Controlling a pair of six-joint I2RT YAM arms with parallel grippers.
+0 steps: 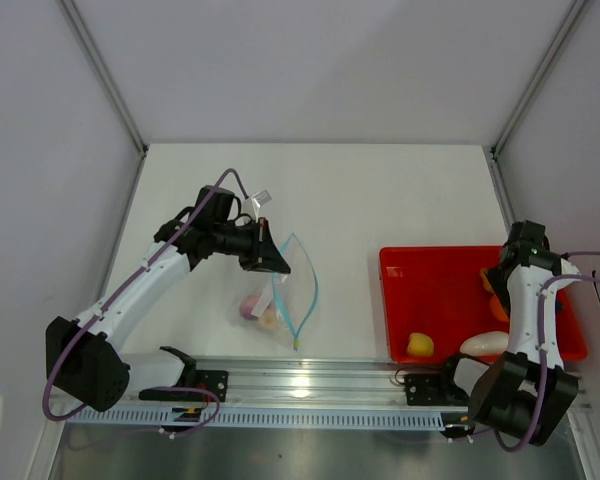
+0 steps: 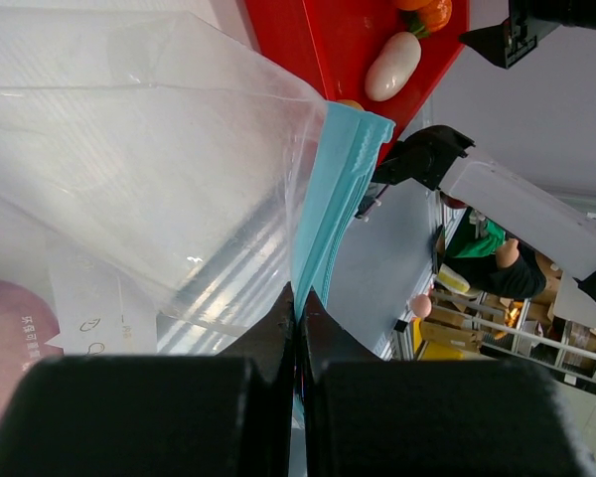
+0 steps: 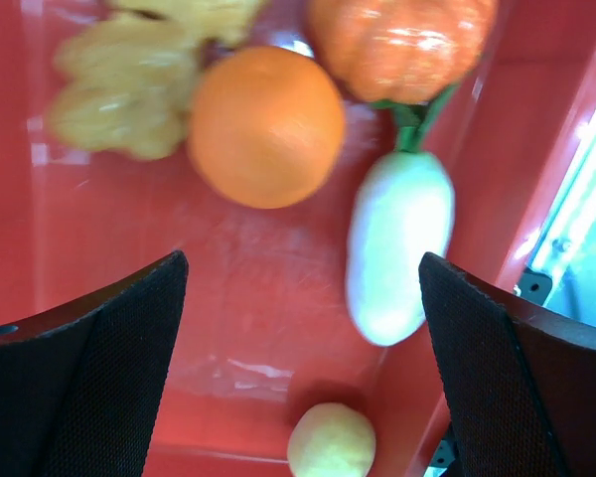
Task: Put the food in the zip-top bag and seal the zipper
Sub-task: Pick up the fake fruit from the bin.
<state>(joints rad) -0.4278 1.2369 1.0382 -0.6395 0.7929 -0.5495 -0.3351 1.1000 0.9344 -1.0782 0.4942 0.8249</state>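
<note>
Where the zip-top bag [image 1: 285, 290] lies: 7 o'clock of the middle of the table [image 1: 380, 200], mouth gaping; clear, floppy plastic with a white label patch.
Bag contents: round pinkish-purple piece, onion-like, with a pale piece [image 1: 270, 318] touching it at its 4 o'clock — kind unclear.
Bag edge: zipper [image 2: 338, 189], a thin light-blue strip, bowed and unsealed.
Left claw [image 2: 296, 298]: clenched on the zipper, black fingers pressed together with the strip pinched between them.
Red tray [image 1: 430, 290]: rectangular, glossy, at 4 o'clock of the table's middle.
Tray contents: orange pumpkin [image 3: 402, 45], ribbed, green stem; orange round fruit [image 3: 266, 124], smooth, just beside the pumpkin at its 8 o'clock; yellow pieces [image 3: 129, 99], lumpy; white piece [image 3: 397, 248], oblong and smooth; small yellow ball [image 3: 330, 442] at the white piece's 7 o'clock.
Right claw [image 3: 300, 268]: released, spread wide above the tray floor — grasping nothing, the white piece near its right-hand finger in the wrist view.
</note>
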